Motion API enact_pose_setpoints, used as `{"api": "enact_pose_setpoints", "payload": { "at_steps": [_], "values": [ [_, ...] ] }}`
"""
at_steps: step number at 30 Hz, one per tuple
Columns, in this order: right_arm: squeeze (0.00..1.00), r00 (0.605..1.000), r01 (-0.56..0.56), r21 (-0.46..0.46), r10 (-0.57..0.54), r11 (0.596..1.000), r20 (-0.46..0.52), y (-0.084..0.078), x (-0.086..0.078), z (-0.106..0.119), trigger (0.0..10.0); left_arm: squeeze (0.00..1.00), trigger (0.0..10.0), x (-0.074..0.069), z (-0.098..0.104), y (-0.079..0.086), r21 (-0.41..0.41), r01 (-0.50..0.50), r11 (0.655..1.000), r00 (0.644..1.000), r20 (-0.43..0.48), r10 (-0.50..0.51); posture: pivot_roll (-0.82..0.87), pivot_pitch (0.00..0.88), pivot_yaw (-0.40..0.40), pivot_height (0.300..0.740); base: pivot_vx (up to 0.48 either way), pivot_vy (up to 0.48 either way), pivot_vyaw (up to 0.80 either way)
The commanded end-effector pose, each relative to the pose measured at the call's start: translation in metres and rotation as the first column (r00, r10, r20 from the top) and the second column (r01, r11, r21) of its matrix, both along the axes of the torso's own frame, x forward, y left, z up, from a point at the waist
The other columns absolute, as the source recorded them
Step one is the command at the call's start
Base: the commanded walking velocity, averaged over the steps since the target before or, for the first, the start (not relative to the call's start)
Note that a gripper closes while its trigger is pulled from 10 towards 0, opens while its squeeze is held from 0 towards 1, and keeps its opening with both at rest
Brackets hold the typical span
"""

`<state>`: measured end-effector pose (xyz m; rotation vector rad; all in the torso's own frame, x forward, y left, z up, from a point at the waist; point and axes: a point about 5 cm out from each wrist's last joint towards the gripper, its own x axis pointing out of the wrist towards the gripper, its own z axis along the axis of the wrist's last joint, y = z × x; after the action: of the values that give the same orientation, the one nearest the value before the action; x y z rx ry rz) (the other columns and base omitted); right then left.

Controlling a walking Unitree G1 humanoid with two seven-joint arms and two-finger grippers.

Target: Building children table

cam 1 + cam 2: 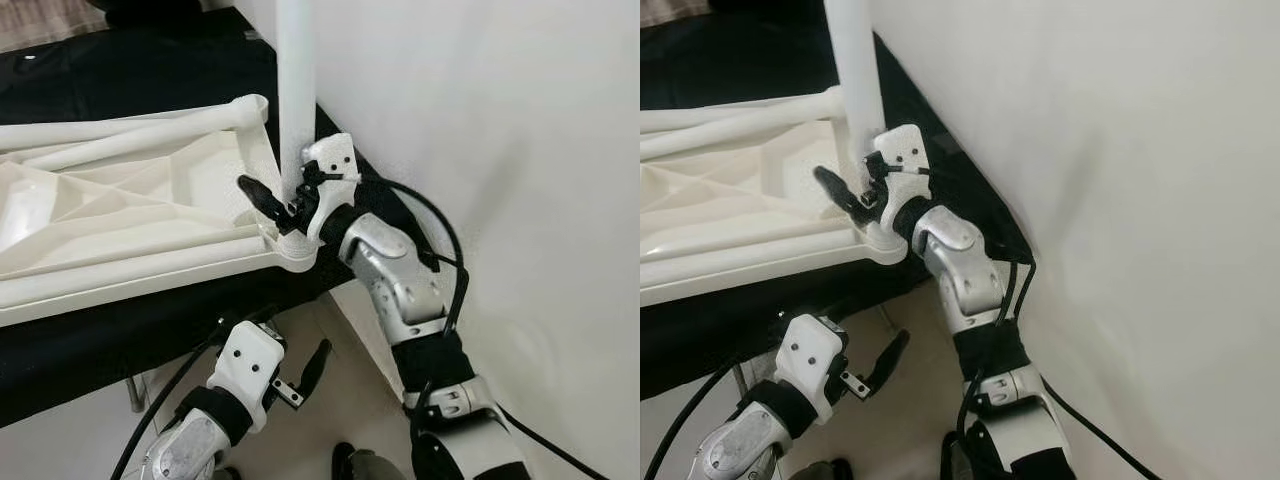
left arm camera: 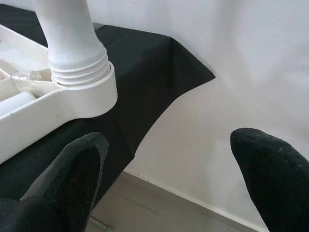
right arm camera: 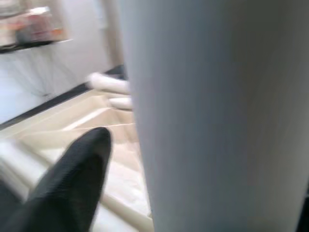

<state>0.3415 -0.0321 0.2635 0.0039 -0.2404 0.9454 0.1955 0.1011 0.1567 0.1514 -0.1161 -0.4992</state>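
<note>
A white children's table (image 1: 120,200) lies upside down on a black-covered surface (image 1: 150,320). A white leg (image 1: 297,80) stands upright in the table's near corner socket (image 1: 295,250), and threads (image 2: 79,72) show above the socket rim. My right gripper (image 1: 285,188) straddles the leg just above the socket; one black finger (image 1: 260,195) stands off the leg's left side with a gap, while the other is hidden behind the leg. My left gripper (image 1: 295,340) hangs open below the table's corner, holding nothing.
A white wall (image 1: 500,150) runs close along the right, right beside the leg and my right arm. Beige floor (image 1: 340,410) lies below the black cloth's edge. More white legs (image 1: 100,130) lie along the table's far side.
</note>
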Motion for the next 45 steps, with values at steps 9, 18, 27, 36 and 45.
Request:
{"api": "enact_pose_setpoints", "payload": {
  "at_steps": [9, 18, 27, 36, 45],
  "values": [
    [0.00, 0.922, -0.363, -0.226, 0.383, 0.904, 0.051, -0.029, 0.006, 0.012, 10.0, 0.00, 10.0, -0.008, -0.001, -0.002, -0.014, 0.001, 1.000, 1.000, -0.023, -0.001, 0.08, 0.287, -0.080, 0.740, 0.000, 0.000, 0.00],
    [0.00, 0.871, -0.478, -0.208, 0.491, 0.854, 0.016, -0.042, 0.009, 0.024, 0.0, 0.00, 10.0, -0.010, -0.001, -0.002, -0.021, -0.005, 1.000, 1.000, -0.027, 0.004, 0.07, 0.299, -0.088, 0.740, 0.000, 0.000, 0.00],
    [0.00, 0.867, -0.485, -0.182, 0.497, 0.855, 0.023, -0.053, 0.010, 0.020, 0.0, 0.00, 10.0, -0.010, -0.003, -0.002, -0.018, -0.002, 1.000, 1.000, -0.031, 0.002, 0.07, 0.288, -0.082, 0.740, 0.000, 0.000, 0.00],
    [0.00, 0.908, 0.398, -0.159, -0.413, 0.903, -0.069, -0.047, 0.001, -0.049, 0.0, 0.00, 10.0, -0.007, -0.003, 0.001, -0.013, -0.005, 1.000, 1.000, -0.029, 0.005, 0.06, 0.280, -0.065, 0.740, 0.000, 0.000, 0.00],
    [0.00, 0.887, 0.447, -0.126, -0.457, 0.886, -0.064, -0.007, -0.024, -0.053, 0.0, 0.00, 10.0, -0.001, -0.007, 0.002, -0.006, -0.001, 1.000, 0.999, -0.033, 0.001, 0.05, 0.250, -0.061, 0.740, 0.000, 0.000, 0.00]
  ]
}}
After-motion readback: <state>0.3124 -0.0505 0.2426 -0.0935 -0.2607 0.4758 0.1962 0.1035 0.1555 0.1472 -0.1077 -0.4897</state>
